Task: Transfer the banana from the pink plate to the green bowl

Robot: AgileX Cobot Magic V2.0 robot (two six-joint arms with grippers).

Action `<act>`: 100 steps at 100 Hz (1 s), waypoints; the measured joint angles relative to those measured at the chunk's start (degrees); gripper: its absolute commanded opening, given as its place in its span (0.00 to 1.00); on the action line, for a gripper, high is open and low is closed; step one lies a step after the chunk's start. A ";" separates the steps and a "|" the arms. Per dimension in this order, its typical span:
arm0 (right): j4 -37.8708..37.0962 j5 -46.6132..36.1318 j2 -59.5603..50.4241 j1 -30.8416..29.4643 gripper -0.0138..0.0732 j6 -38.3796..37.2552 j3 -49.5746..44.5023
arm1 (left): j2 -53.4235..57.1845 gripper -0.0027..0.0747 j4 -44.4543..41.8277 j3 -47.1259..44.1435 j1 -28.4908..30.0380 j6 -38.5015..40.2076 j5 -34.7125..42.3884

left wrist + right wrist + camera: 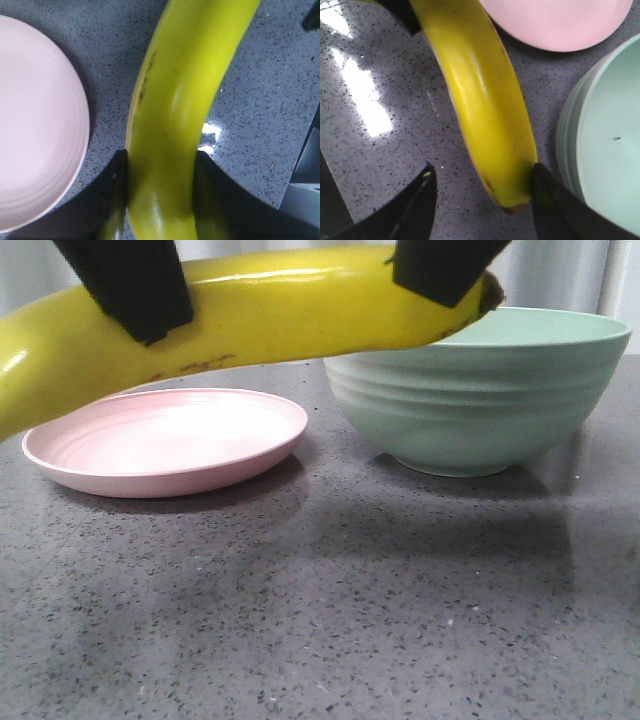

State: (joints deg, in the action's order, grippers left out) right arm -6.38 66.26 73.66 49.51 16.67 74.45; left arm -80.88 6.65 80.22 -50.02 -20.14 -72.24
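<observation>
The yellow banana (300,315) hangs in the air close to the front camera, above the table in front of the pink plate (165,440) and the green bowl (480,390). My left gripper (140,300) is shut on the banana's middle part; in the left wrist view both fingers press its sides (160,200), with the plate (35,125) beside it. My right gripper (482,200) is open at the banana's (480,110) dark tip. One finger touches the tip and the other stands well apart. The bowl (605,145) lies right beside that finger. The plate is bare.
A grey speckled tabletop (330,620) stretches in front of the plate and the bowl. The bowl stands to the right of the plate with a small gap between them. A pale curtain hangs behind.
</observation>
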 measured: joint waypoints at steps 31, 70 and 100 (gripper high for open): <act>-2.10 -0.36 0.38 0.09 0.55 0.25 0.00 | 2.35 0.01 3.06 0.00 0.00 -2.01 0.21; -1.99 -1.08 0.50 0.35 0.35 0.25 0.04 | 2.95 0.01 4.22 0.10 0.00 -2.49 0.96; -1.62 -0.10 0.50 0.49 0.07 2.05 0.13 | 2.95 0.20 4.01 0.10 0.00 -3.95 1.06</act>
State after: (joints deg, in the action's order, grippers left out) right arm -8.00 66.16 74.17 50.00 18.73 74.58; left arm -77.94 10.66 80.32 -50.02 -24.10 -71.17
